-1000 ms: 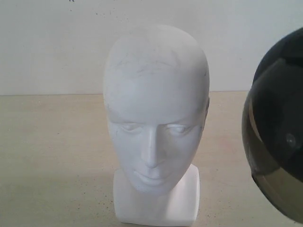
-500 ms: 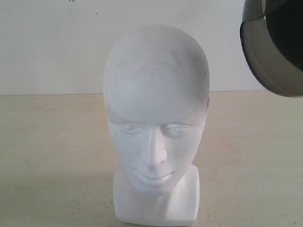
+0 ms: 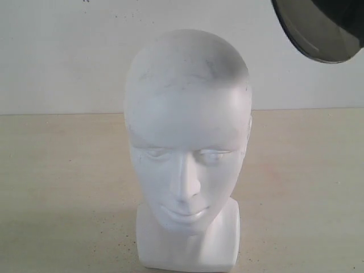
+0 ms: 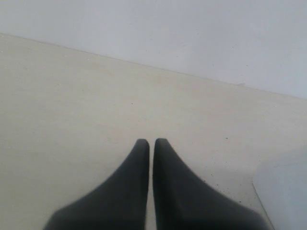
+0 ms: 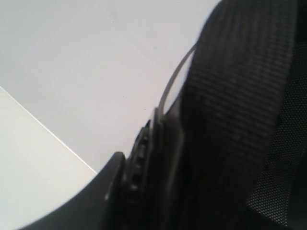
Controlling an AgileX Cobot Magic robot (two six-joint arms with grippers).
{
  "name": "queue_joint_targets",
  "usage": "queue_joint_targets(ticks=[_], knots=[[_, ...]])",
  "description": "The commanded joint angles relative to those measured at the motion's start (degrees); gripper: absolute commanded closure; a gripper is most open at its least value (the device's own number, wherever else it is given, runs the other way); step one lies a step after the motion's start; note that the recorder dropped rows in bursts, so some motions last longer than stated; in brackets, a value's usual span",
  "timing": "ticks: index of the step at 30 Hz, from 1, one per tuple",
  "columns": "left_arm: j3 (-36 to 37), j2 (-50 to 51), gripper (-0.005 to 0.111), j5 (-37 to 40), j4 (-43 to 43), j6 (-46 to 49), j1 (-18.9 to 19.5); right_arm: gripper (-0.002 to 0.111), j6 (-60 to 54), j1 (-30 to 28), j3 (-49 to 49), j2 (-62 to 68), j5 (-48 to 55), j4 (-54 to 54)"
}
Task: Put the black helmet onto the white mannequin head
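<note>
Mia: What is the biggest thing?
Ben: The white wall [image 3: 57, 51], then the pale table [image 3: 51, 199].
Mia: And on the table?
Ben: The white mannequin head [image 3: 187, 142] stands up straight. It is smooth and bald, with shut eyes, grey scuffs on top and a blocky neck. Only the outside camera shows its face. The left wrist camera gets just a blurry white corner of it, near the left gripper [image 4: 151, 142].
Mia: Is that gripper holding anything?
Ben: No. Its two black fingers [image 4: 134, 187] are pressed almost together, with nothing between them.
Mia: Where is the black helmet [image 3: 333, 14]?
Ben: Up in the air, higher than the head and off to its side, not touching it. The outside camera shows only a bit of it, with its smoky visor [image 3: 311, 42].
Mia: Who holds it?
Ben: The right gripper [image 5: 129, 177] pinches its edge. Right by that gripper you can see a woven black strap [image 5: 240, 96] and mesh padding [image 5: 283, 158]. The outside camera does not show those.
</note>
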Motion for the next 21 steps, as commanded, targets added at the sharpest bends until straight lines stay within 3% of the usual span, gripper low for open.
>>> queue_joint_targets(ticks=[1, 17, 19, 21], knots=[[0.1, -0.2, 0.102, 0.0, -0.4, 0.0, -0.4, 0.108, -1.2, 0.0, -1.6, -0.7, -4.4, 0.9], [0.1, -0.2, 0.102, 0.0, -0.4, 0.0, -0.4, 0.108, -5.3, 0.0, -16.7, 10.8, -24.7, 13.1], [0.1, -0.2, 0.102, 0.0, -0.4, 0.0, -0.4, 0.108, -7.3, -3.4, -19.3, 12.9, -29.8, 18.8], [0.1, -0.2, 0.102, 0.0, -0.4, 0.0, -0.4, 0.108, -7.5, -11.6, -20.3, 15.2, -40.9, 28.2]])
